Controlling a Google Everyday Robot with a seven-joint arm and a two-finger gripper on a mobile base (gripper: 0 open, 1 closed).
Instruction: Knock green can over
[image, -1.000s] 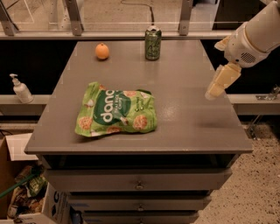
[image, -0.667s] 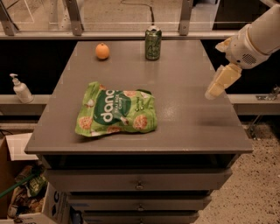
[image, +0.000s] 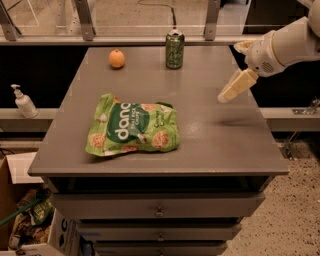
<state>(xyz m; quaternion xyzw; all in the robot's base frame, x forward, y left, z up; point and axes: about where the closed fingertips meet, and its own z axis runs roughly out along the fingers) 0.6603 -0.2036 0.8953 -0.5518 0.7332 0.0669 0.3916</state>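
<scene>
The green can (image: 175, 48) stands upright near the far edge of the grey table (image: 210, 145), a slim dark-green drink can with a silver top rim. My gripper (image: 231, 89) hangs above the table's right side, pointing down and to the left, well to the right of the can and nearer to me, not touching it. The white arm comes in from the upper right.
An orange fruit (image: 116, 58) sits at the far left of the table. A large bright-green snack bag (image: 132, 130) lies flat in the middle-left. A soap dispenser (image: 23, 102) stands on a ledge at the left. Boxes (image: 20, 220) sit on the floor at the lower left.
The gripper has moved a little to the left and slightly further over the table. The can, orange and bag have not moved.
</scene>
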